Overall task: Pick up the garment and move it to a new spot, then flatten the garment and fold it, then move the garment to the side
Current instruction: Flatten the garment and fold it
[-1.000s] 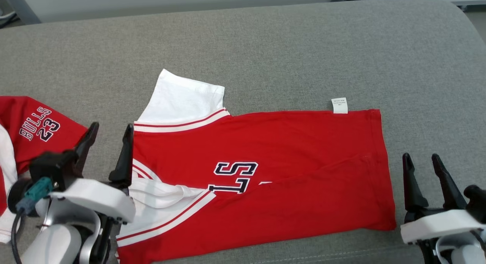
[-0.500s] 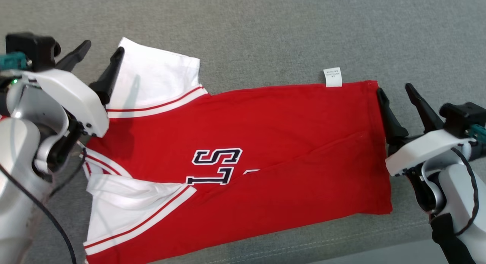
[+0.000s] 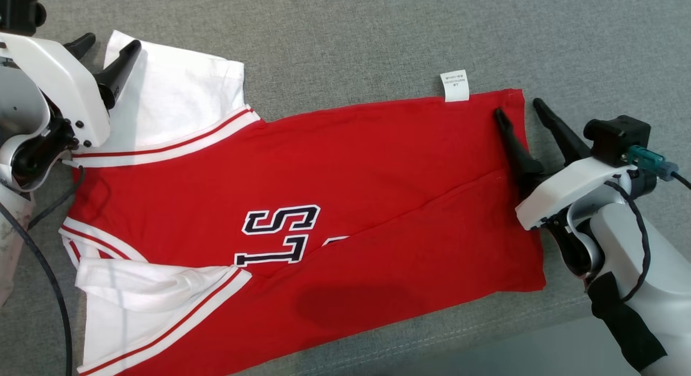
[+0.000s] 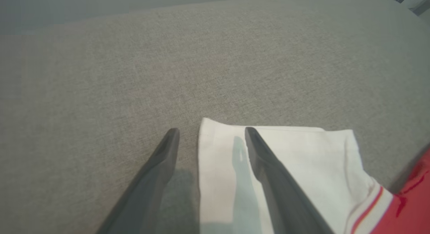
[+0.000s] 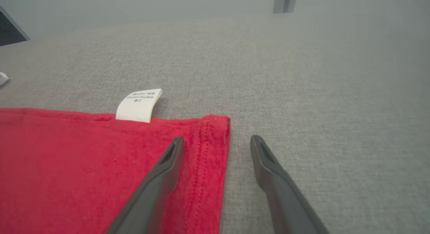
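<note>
The red garment [image 3: 378, 165] bears navy letters [image 3: 278, 235] "LS"; its label [image 3: 454, 86] is unreadable.

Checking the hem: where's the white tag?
Head view, upper right: the tag sticks out from the far edge of the jersey, just left of the right tool.

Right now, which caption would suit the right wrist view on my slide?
Right gripper, fingers open, straddles the hemmed corner of the red jersey beside its white care label, on grey upholstery.

Left pincer [image 3: 110, 41] reached sleeve [image 3: 178, 100]; right pincer [image 3: 518, 107] reached hem [image 3: 533, 246].
</note>
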`<state>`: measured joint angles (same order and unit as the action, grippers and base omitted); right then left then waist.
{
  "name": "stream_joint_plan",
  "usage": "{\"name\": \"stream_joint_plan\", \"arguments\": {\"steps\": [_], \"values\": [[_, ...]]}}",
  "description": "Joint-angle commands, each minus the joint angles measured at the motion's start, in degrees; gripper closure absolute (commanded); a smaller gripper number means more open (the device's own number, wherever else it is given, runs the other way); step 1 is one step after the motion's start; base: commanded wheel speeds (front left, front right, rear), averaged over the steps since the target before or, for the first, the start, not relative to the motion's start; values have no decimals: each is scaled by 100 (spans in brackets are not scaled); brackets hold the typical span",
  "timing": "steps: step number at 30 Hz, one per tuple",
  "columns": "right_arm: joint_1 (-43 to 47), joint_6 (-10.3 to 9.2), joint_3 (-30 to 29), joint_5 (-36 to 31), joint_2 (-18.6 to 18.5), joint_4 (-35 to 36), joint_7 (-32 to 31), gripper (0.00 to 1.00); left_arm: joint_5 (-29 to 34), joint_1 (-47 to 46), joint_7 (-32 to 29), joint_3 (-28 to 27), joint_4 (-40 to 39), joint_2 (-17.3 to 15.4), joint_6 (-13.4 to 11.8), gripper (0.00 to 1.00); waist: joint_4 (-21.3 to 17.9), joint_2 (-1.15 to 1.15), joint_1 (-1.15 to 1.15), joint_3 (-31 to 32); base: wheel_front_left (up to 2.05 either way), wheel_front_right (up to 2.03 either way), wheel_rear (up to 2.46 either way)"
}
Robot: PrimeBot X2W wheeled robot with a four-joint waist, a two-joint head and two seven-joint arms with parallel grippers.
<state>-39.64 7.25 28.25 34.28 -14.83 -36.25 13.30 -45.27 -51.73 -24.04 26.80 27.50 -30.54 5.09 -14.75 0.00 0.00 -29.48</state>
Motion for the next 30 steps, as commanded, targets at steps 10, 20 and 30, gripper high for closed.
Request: {"name": "stream_joint_plan", "arguments": {"steps": [10,20,30], "values": [[-349,24,650,482,-75,-246,162,24,-299,-499,-261,-112,375,-181,162,53,-23,0,0,-118,0,0,0],[-467,24,517,861,-277,-86,169,100,-541,-687,15,-98,340,-100,222,100,87,0,0,-80,0,0,0],[-292,24,603,1227,-895,323,169,100,-607,-771,683,165,-446,-226,238,100,447,0,0,71,0,0,0]]}}
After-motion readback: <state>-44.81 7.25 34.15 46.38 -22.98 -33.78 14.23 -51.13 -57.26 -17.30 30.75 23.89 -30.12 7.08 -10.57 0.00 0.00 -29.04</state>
